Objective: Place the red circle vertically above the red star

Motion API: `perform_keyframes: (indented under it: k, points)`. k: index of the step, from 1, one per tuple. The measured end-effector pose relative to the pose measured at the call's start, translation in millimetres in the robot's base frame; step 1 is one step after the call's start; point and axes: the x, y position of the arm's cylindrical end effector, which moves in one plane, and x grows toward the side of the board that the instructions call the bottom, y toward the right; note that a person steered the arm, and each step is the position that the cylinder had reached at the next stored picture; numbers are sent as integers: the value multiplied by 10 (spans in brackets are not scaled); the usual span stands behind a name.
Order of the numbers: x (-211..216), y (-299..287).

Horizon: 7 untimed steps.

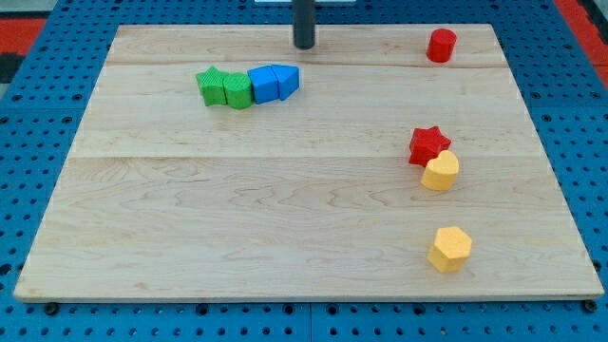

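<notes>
The red circle (pixel 441 45) stands near the board's top edge at the view's right. The red star (pixel 428 144) lies lower down on the right side, almost straight below the circle, touching a yellow heart-like block (pixel 441 172) at its lower right. My tip (pixel 303 44) is at the top middle of the board, well to the left of the red circle and just above and to the right of the blue blocks. It touches no block.
A green star (pixel 211 85), a green cylinder (pixel 237 91), a blue cube (pixel 263 84) and a blue triangular block (pixel 287 80) form a row at the upper left. A yellow hexagon (pixel 450 249) lies at the lower right. The wooden board (pixel 285 209) rests on a blue pegboard.
</notes>
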Motion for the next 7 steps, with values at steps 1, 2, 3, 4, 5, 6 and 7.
perform_keyframes:
  k: [1,2,3,4,5,6,7]
  points:
    - [-198,538]
    - [-190,1009]
    - [-207,1488]
    - [-143,1693]
    - [13,1891]
    - [-56,2323]
    - [125,2318]
